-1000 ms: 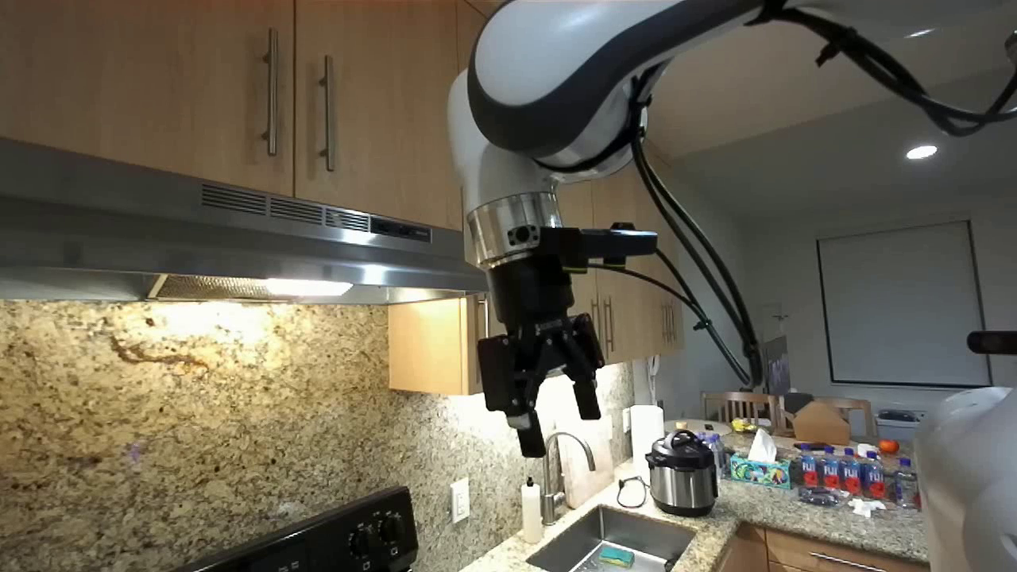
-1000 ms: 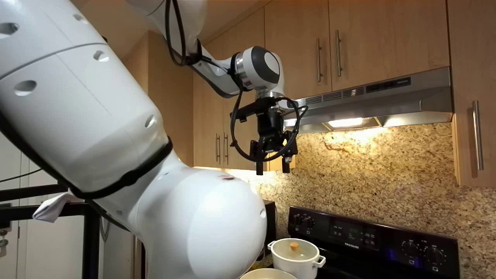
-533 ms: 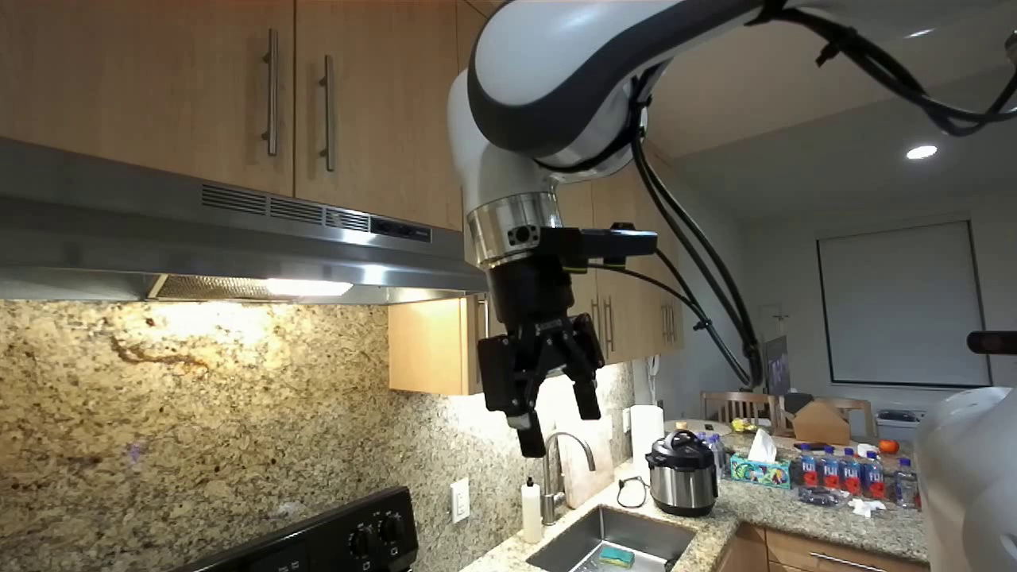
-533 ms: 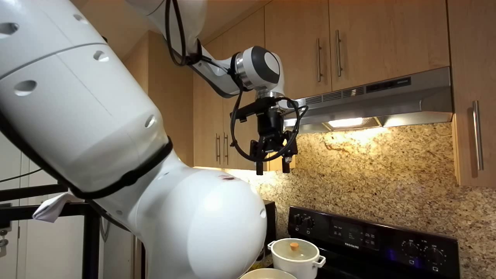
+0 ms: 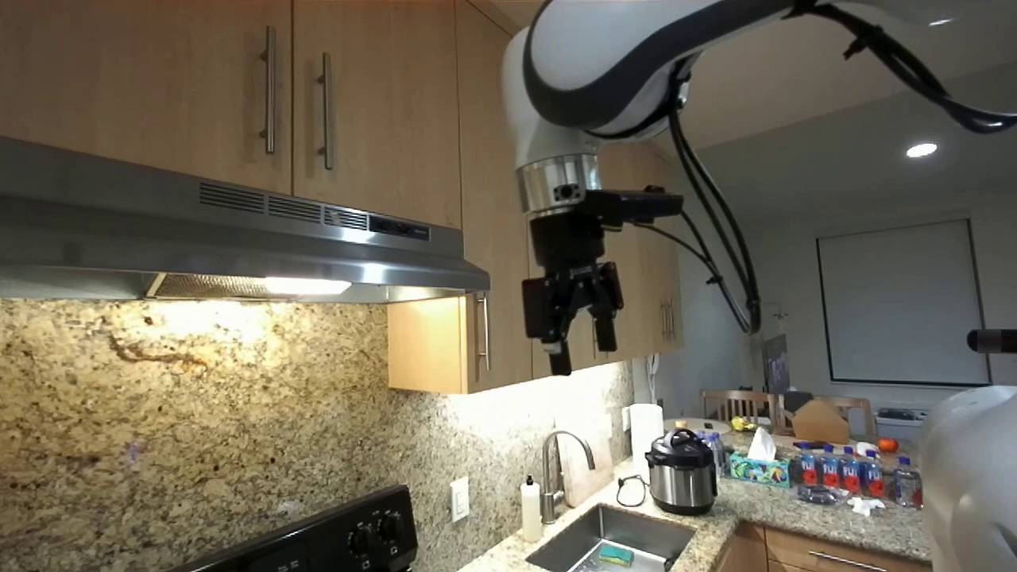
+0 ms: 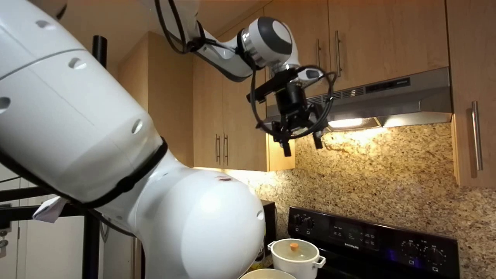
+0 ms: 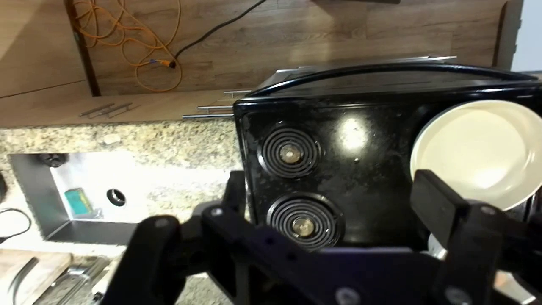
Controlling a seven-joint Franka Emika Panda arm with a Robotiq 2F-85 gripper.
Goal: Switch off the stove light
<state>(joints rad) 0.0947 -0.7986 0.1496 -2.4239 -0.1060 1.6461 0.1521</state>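
The stove light [image 5: 308,286] is lit under the metal range hood [image 5: 238,245]; the light [image 6: 345,123] and hood [image 6: 395,102] show in both exterior views. A dark control strip [image 5: 400,229] with small switches sits on the hood's front, also seen in an exterior view [image 6: 388,85]. My gripper [image 5: 584,359] points down, open and empty, apart from the hood. In an exterior view the gripper [image 6: 302,151] overlaps the hood's near-left end in the picture. In the wrist view its fingers [image 7: 438,207] stand wide apart above the stove; hood and light are out of that view.
A small wall cabinet [image 5: 429,345] hangs beside the hood, tall upper cabinets [image 6: 372,35] above it. Below are the stove's back panel [image 6: 360,232], a lidded white pot [image 6: 294,263], a cream pan [image 7: 478,148], the sink [image 7: 38,190] and a faucet [image 5: 548,477].
The arm and gripper have risen. The gripper has moved right in both exterior views and tilted slightly. It stays open. The light stays lit.
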